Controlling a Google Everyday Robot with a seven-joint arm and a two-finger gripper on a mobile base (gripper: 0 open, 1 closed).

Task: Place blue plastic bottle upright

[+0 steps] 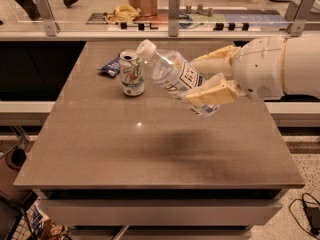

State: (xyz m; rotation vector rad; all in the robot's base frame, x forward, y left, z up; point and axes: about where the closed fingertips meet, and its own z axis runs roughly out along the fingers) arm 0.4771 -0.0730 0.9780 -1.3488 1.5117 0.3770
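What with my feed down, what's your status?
Gripper shut on bottle, above table. Bottle tilted, cap up, toward can. Can and wrapper far side, near the cap.
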